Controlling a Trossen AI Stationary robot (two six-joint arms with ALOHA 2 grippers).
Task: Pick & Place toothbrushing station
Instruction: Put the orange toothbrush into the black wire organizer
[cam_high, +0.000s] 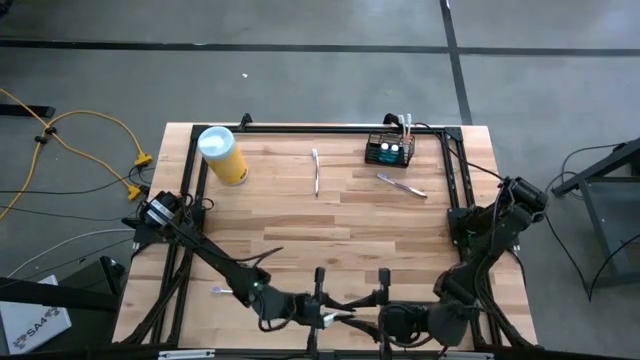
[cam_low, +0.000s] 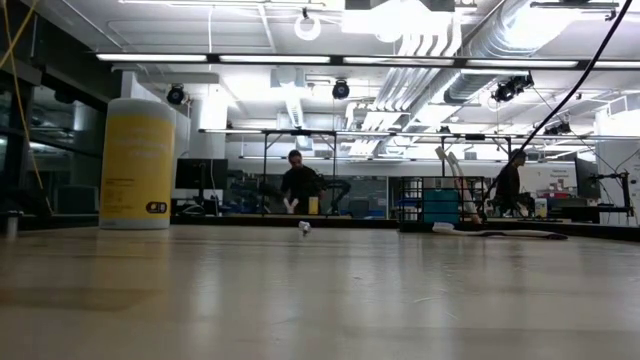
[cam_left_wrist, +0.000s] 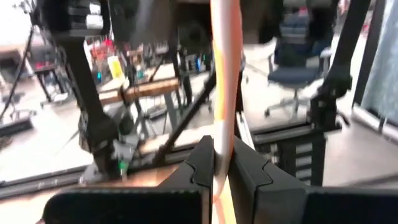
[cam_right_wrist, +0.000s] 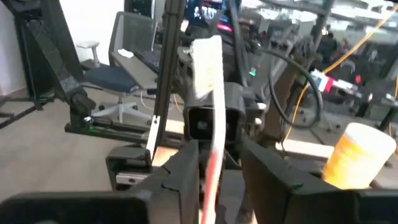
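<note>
High view, from the left: a yellow cylindrical canister with a white lid (cam_high: 222, 155) stands at the far left of the wooden tabletop (cam_high: 300, 230). A pale loose toothbrush (cam_high: 316, 172) lies right of it, near the middle.

Further right, near the far edge, is the small black wire-mesh basket (cam_high: 388, 150), the toothbrushing station. It holds something teal in its compartments, and a few pale, slender handles stand up from its far corner. I cannot tell exactly what they are. A second loose toothbrush (cam_high: 401, 185) lies just on its near side.

The basket looks light and stiff, and its thin wire should not give under a pinch. Because it is so light, it would probably slide or tip if nudged, and the upright handles could spill. A good hold would be across the top rim or a divider wall, away from the handles, with the basket kept level.

Both arms meet at the near edge, well apart from the basket. The left tool (cam_high: 335, 318) is pressed together on an orange-and-white toothbrush (cam_left_wrist: 224, 74), pinching its handle. The right tool (cam_high: 368, 314) faces it. In the right wrist view its fingers (cam_right_wrist: 186, 165) stand spread on either side of that same handle, apparently not gripping it.
</note>
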